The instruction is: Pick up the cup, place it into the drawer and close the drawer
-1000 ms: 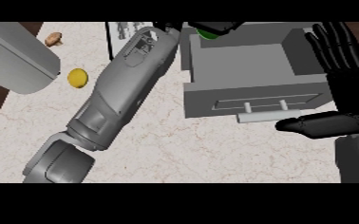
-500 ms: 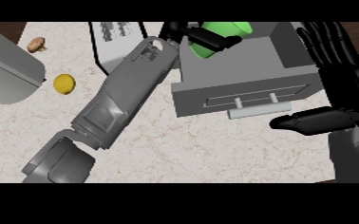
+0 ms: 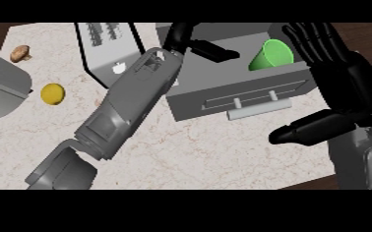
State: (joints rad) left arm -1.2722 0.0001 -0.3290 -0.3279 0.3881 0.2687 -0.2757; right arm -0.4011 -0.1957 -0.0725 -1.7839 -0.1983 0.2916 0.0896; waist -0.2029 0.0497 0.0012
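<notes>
The green cup (image 3: 272,56) lies tilted on its side inside the open grey drawer (image 3: 218,96), toward the drawer's right end. My left hand (image 3: 195,43) hangs over the drawer's left part, with its fingers (image 3: 216,52) stretched toward the cup and a gap between them and it. The hand is open and holds nothing. The drawer's front panel carries a pale bar handle (image 3: 258,109) and faces me. My right hand (image 3: 349,83) stands open at the right of the drawer, fingers up, with its thumb (image 3: 301,129) pointing left below the drawer front.
A grey toaster (image 3: 109,54) stands left of the drawer, partly behind my left forearm (image 3: 131,108). A yellow round piece (image 3: 52,93) and a brown mushroom (image 3: 19,53) lie on the marble counter (image 3: 218,157) at the left. A grey rounded object (image 3: 11,91) shows at the left edge.
The cup was in my left hand above the drawer's back; now it lies in the drawer, apart from the hand. The left hand has opened; the right hand stayed beside the drawer.
</notes>
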